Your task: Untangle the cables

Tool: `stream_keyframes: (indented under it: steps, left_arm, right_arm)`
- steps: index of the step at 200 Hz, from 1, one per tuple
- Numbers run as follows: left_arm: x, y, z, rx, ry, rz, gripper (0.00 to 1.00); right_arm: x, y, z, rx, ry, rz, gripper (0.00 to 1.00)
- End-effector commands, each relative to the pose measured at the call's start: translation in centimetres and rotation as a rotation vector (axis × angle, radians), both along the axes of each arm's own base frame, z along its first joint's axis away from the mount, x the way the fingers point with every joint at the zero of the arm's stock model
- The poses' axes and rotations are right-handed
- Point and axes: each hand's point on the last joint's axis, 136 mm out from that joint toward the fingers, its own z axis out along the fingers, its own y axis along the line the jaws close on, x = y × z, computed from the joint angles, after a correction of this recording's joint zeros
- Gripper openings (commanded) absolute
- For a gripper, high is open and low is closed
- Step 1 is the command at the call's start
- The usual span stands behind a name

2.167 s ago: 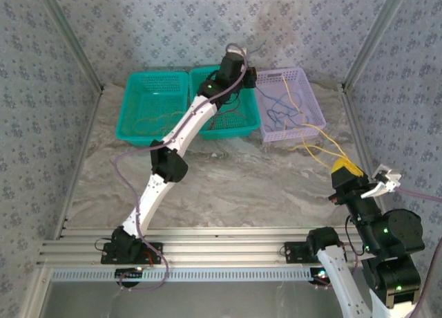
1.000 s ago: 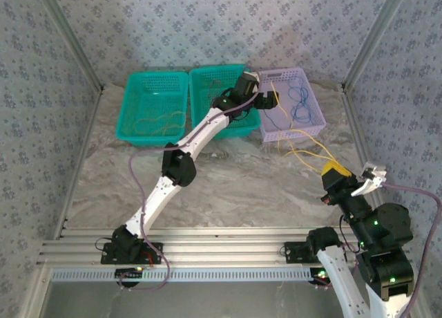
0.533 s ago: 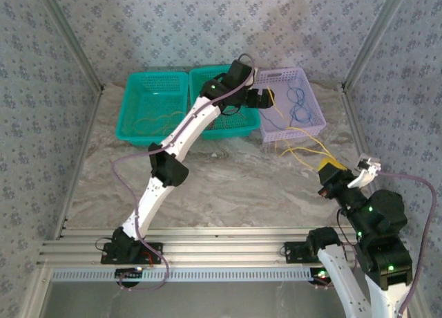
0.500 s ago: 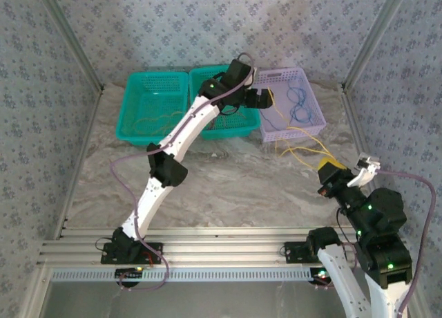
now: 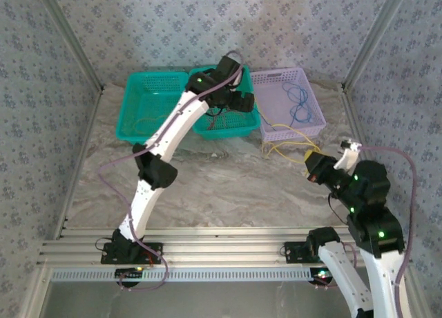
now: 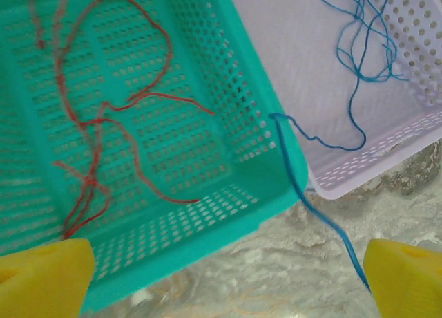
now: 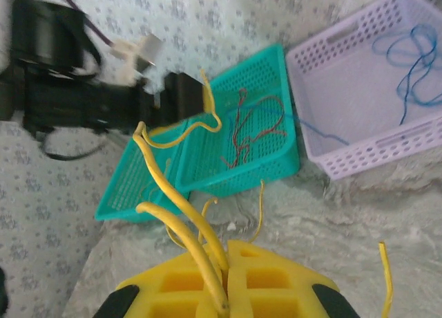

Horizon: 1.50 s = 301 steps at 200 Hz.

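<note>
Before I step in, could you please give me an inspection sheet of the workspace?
Surface: marbled table, baskets along its far side.
Job's things: red cable in the middle teal basket; blue cables in the lilac basket, with one blue strand running over the teal rim towards the left tool; yellow cables run from the table to the right arm.
Clutter: nothing seen.
Grippers: left tool open above the teal basket's corner; right tool shut on the yellow cables.
Cables: lilac hoses loop along both arms.
Surroundings: patterned walls; metal frame at the near edge.
</note>
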Motion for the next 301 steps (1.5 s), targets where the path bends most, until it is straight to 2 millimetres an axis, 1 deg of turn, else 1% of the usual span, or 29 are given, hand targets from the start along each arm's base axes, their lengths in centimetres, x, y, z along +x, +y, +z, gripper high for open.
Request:
stream_keyframes:
  steps: [1,3,5,7,9,15,27,45,46,49,56,72,81,101,118,132,138,169,189,199,217,230,240,259,278,280,284,294,301]
  left_arm:
    - [-2.4,4.7,9.6,-0.089,-0.183,0.062,1.0]
    - [-2.6,4.9,10.1,-0.101,-0.195,0.064,1.0]
    - [-2.7,5.2,10.1,-0.103,-0.195,0.067,1.0]
    - [-3.0,5.4,10.5,-0.114,-0.204,0.068,1.0]
    - [-3.1,5.7,10.4,-0.115,-0.204,0.071,1.0]
    - [-3.7,6.6,11.1,-0.14,-0.214,0.083,1.0]
    - [-4.9,8.4,11.3,-0.178,-0.201,0.101,1.0]
    - [-6.5,10.9,10.8,-0.218,-0.178,0.133,1.0]
    - [-6.7,11.0,11.1,-0.227,-0.183,0.132,1.0]
    - [-6.9,11.3,10.2,-0.223,-0.166,0.133,1.0]
    - [-7.7,11.8,9.8,-0.243,-0.16,0.132,1.0]
    - [-9.4,12.3,8.5,-0.273,-0.136,0.111,1.0]
    - [-10.4,12.1,7.7,-0.293,-0.106,0.09,1.0]
    - [-12.0,11.8,6.3,-0.353,-0.056,0.064,1.0]
    - [-13.0,11.9,5.9,-0.398,-0.046,0.067,1.0]
    - [-13.8,12.3,5.3,-0.424,-0.018,0.081,1.0]
    - [-13.9,12.1,5.9,-0.46,-0.028,0.071,1.0]
    - [-16.1,11.7,5.5,-0.542,0.036,0.036,1.0]
    - [-17.5,12.0,5.8,-0.574,0.031,0.005,1.0]
    - [-18.4,11.8,5.9,-0.591,0.027,-0.042,1.0]
    - [-19.6,11.0,5.0,-0.606,0.068,-0.113,1.0]
    - [-20.1,10.7,3.7,-0.594,0.112,-0.136,1.0]
    - [-20.2,11.0,2.7,-0.564,0.132,-0.131,0.99]
    - [-20.4,11.4,1.6,-0.507,0.136,-0.139,0.97]
    - [-20.2,11.6,0.7,-0.465,0.132,-0.15,0.91]
    - [-20.4,11.8,0.3,-0.453,0.148,-0.144,0.91]
    - [-20.4,11.9,-0.1,-0.444,0.157,-0.138,0.89]
    - [-20.3,11.9,-0.4,-0.441,0.164,-0.145,0.78]
    - [-20.2,12.0,-0.6,-0.441,0.166,-0.142,0.74]
  right_arm:
    - [0.5,2.1,1.6,0.047,-0.039,0.109,0.0]
    - [0.5,2.1,1.5,0.054,-0.033,0.11,0.0]
    - [0.7,2.2,1.6,0.061,-0.037,0.112,0.0]
    - [0.8,2.3,1.8,0.068,-0.046,0.116,0.0]
    - [0.9,2.4,1.9,0.072,-0.05,0.121,0.0]
    - [1.2,2.9,2.0,0.084,-0.055,0.143,0.0]
    - [2.0,4.0,2.1,0.104,-0.054,0.202,0.0]
    - [3.2,6.0,1.7,0.14,-0.01,0.291,0.0]
    - [3.3,6.0,1.6,0.141,-0.007,0.294,0.0]
    - [3.5,6.3,1.5,0.143,0.001,0.302,0.0]
    - [4.0,7.0,1.2,0.146,0.011,0.327,0.0]
    - [4.5,9.1,0.6,0.134,0.023,0.393,0.0]
    - [4.6,10.4,0.3,0.084,-0.001,0.436,0.0]
    - [3.8,13.7,-0.2,0.021,-0.026,0.55,0.0]
    - [2.7,16.5,-0.8,-0.048,-0.044,0.647,0.0]
    - [2.6,17.6,-1.5,-0.098,-0.048,0.665,0.0]
    - [2.6,18.1,-1.8,-0.112,-0.047,0.673,0.0]
    - [2.4,19.7,-2.8,-0.135,-0.042,0.707,0.0]
    - [2.5,20.0,-3.2,-0.15,-0.034,0.715,0.0]
    - [2.3,20.3,-3.3,-0.148,-0.035,0.731,0.0]
    - [2.2,20.6,-3.1,-0.14,-0.04,0.747,0.0]
    - [2.1,20.8,-2.9,-0.137,-0.045,0.754,0.0]
    - [1.9,20.9,-2.7,-0.138,-0.052,0.758,0.0]
    - [1.8,21.1,-2.5,-0.14,-0.061,0.763,0.0]
    - [1.5,21.3,-2.2,-0.136,-0.068,0.774,0.0]
    - [1.4,21.3,-2.2,-0.135,-0.067,0.775,0.0]
    - [1.4,21.3,-2.2,-0.133,-0.068,0.777,0.0]
    - [1.2,21.5,-2.1,-0.13,-0.072,0.786,0.0]
    - [1.1,21.6,-2.0,-0.129,-0.076,0.789,0.0]
